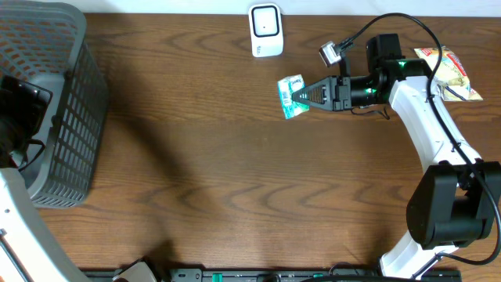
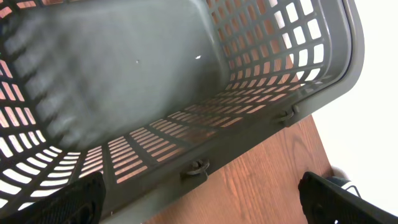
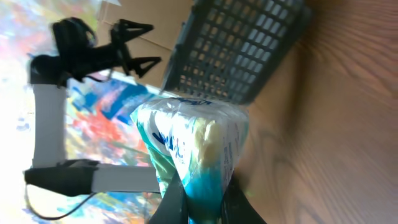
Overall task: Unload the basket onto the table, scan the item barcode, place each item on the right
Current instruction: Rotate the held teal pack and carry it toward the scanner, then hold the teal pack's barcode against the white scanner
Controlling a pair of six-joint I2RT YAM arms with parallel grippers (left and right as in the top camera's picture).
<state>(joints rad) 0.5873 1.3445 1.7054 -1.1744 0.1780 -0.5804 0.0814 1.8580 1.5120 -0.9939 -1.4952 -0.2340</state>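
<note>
I have the teal packet (image 1: pixel 288 88) clamped in my right hand (image 1: pixel 299 96) near the white scanner (image 1: pixel 266 30), but I judge the scan not yet done.

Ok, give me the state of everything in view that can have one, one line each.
Teal-and-white plastic packet, clamped at one end in the right jaws.
Right jaws, shut on the packet.
Grey slatted plastic basket, upright, nothing seen inside.
Left jaws, wide open over the basket.
White box-shaped scanner, standing, untouched.
Yellow crinkled snack bag, lying flat, untouched.
</note>
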